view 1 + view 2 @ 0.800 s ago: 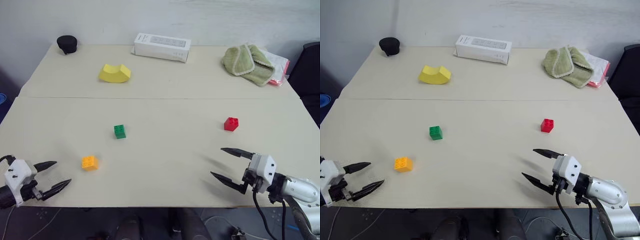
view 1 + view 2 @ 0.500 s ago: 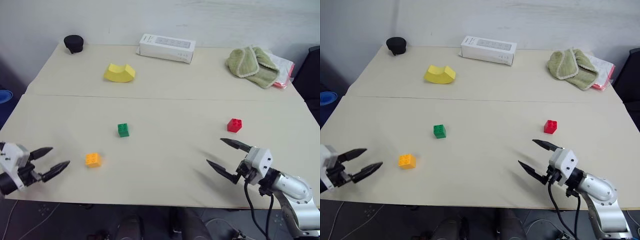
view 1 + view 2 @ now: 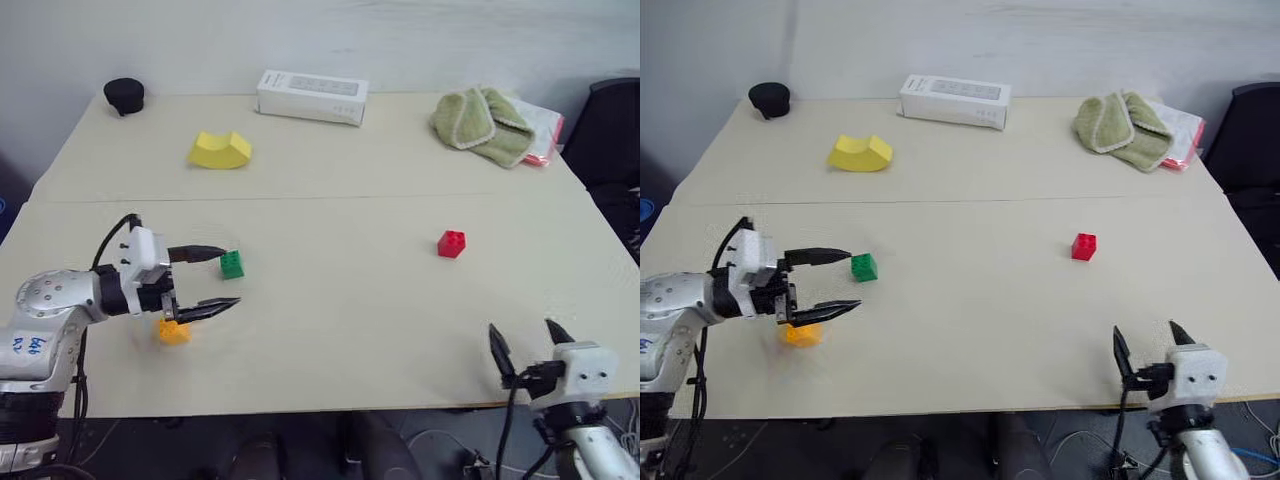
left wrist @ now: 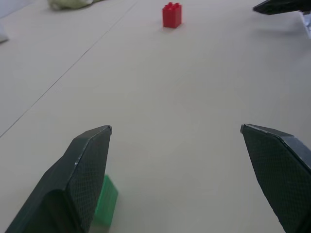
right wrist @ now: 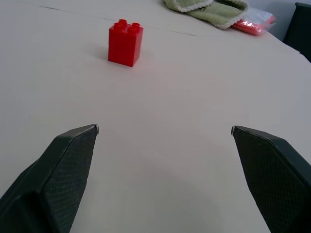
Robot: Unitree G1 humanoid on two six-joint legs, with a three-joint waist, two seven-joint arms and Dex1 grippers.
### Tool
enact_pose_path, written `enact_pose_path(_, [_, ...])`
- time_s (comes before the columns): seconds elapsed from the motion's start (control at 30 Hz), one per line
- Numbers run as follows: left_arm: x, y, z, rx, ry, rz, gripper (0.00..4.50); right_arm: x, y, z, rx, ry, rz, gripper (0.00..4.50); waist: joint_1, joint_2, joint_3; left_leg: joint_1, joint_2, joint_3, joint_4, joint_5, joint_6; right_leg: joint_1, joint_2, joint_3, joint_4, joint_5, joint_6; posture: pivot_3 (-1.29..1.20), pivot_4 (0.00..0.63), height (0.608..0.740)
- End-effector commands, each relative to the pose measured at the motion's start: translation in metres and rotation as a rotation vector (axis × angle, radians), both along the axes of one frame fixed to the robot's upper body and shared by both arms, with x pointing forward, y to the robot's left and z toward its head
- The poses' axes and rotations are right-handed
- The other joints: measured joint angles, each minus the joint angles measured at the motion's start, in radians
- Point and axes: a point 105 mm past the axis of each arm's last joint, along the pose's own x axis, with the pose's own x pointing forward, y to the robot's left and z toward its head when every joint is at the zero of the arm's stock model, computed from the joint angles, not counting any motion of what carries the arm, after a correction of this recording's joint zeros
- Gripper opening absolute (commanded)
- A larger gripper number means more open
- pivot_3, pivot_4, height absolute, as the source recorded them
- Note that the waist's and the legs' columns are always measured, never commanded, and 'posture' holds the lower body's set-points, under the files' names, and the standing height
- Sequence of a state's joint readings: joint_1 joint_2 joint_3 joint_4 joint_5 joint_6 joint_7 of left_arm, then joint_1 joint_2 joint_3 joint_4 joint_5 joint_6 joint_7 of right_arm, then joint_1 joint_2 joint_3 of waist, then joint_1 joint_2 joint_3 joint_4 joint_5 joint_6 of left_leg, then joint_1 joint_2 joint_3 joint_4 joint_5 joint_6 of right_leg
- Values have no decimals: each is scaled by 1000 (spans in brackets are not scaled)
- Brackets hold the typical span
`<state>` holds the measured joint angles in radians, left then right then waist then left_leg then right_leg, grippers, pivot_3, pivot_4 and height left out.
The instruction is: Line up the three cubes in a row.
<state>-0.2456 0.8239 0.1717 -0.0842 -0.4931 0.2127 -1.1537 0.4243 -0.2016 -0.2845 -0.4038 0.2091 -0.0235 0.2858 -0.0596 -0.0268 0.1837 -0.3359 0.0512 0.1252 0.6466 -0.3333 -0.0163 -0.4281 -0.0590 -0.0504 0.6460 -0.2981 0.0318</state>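
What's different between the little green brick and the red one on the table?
The green brick sits on the robot's left side of the table, right by the open left hand; the red brick sits alone on the right side, well ahead of the open right hand. Green lies close to the orange brick; red has no brick near it. Both are small studded toy bricks of like size, resting studs up.

On the counter (image 3: 330, 330): arch block (image 3: 219, 151) far left, with a round cap (image 3: 124, 96) at the far left corner; long box (image 3: 312, 97) along the far edge at the middle; folded cloth (image 3: 480, 125) far right. Nearer — first brick (image 3: 232, 264) left of centre, second brick (image 3: 173, 332) nearer and just left of it, third brick (image 3: 451, 244) well apart to the right. Left claw (image 3: 213, 279) between the first two; right claw (image 3: 527, 345) at the near right edge.
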Motion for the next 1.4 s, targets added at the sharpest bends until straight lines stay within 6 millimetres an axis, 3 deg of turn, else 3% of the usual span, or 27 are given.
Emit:
enact_pose_path(0.03, [5, -3, 0, -17, 13, -20, 4473, 29, 15, 31, 47, -78, -29, 4500, -1, 0, 0, 1, 0, 0, 0, 0, -1, 0, 0, 0, 1, 0, 0, 0, 150, 740])
enact_pose_path(0.2, [10, -21, 1, -40, -8, -83, 4473, 83, 25, 58, 48, -124, -81, 4500, 8, 0, 0, -1, -1, -3, 2, 4, -5, -4, 0, -1, 1, 0, 0, 0, 150, 740])
enact_pose_path(0.3, [13, -29, 4, -55, -43, -87, 4473, 118, 21, 61, 65, -66, -142, 4500, 9, 0, 0, -4, -1, -3, 4, 4, -4, -5, 0, -2, 0, 0, 0, 0, 150, 740])
enact_pose_path(0.47, [14, -25, 1, -38, -53, -50, 4473, 144, 16, 56, 54, -12, -200, 4500, 10, 0, 0, -5, -1, -3, 4, 4, -1, -5, 0, -2, -2, 0, 0, 0, 150, 740])
enact_pose_path(0.63, [7, -24, -3, -32, -57, -41, 4473, 147, 21, 46, 148, 22, -218, 4500, 2, 0, 0, -7, -1, -2, 4, 4, -1, -8, -1, -1, -1, 0, 1, 0, 150, 740])
enact_pose_path(0.83, [5, -20, -5, -28, -60, -5, 4500, 147, 33, 50, 144, -15, -121, 2602, 4, 0, 0, -14, -2, -3, 6, 7, -2, -15, -1, -1, 4, 0, 1, 0, 150, 740])
enact_pose_path(0.93, [5, -19, -4, -26, -68, 6, 4500, 143, 47, 64, 41, -70, 65, 1563, 4, 0, 0, -14, -2, -4, 5, 7, -1, -15, -1, -1, 4, 1, 1, 0, 150, 740])
enact_pose_path(0.97, [5, -19, -3, -26, -70, 9, 4500, 141, 51, 67, 0, -84, 115, 1474, 5, 0, 0, -15, -2, -4, 5, 7, -1, -15, -1, -2, 3, 1, 1, 0, 150, 740])
enact_pose_path(1.0, [6, -18, -3, -26, -71, 15, 4500, 137, 61, 75, -159, -119, 234, 1480, 5, 0, 0, -15, -2, -4, 5, 7, -1, -15, -1, -2, 2, 1, 2, 0, 150, 740])
enact_pose_path(1.03, [6, -16, -2, -30, -69, 24, 4500, 124, 83, 81, -309, -155, 469, 1480, 5, 0, 0, -15, -2, -4, 5, 7, -1, -15, -1, -2, 2, 1, 2, 0, 150, 740])
enact_pose_path(1.1, [5, -15, -3, -41, -53, 35, 4500, 93, 112, 84, -434, -179, 868, 1480, 6, 1, 1, -17, -3, -3, 6, 5, 2, -16, -1, -2, 0, 2, 3, 0, 150, 740])
enact_pose_path(1.17, [3, -17, -5, -41, -36, 26, 4500, 80, 117, 84, -429, -167, 1046, 1480, 2, -1, 1, -16, -2, -3, 6, 3, 5, -15, 0, -2, -2, 2, 4, 0, 150, 740])
enact_pose_path(1.27, [2, -19, -8, -24, -25, 8, 4500, 62, 121, 68, -370, -25, 1344, 1480, 8, -1, 1, -16, -2, -3, 7, 3, 5, -15, 0, -3, 0, 2, 5, 0, 150, 740])
enact_pose_path(1.4, [5, -17, -7, -24, -29, 16, 4500, 62, 121, 54, -334, 79, 1476, 1480, 20, -1, 1, -17, -2, -5, 12, 3, 5, -14, -1, -4, 2, 3, 4, 0, 150, 740])
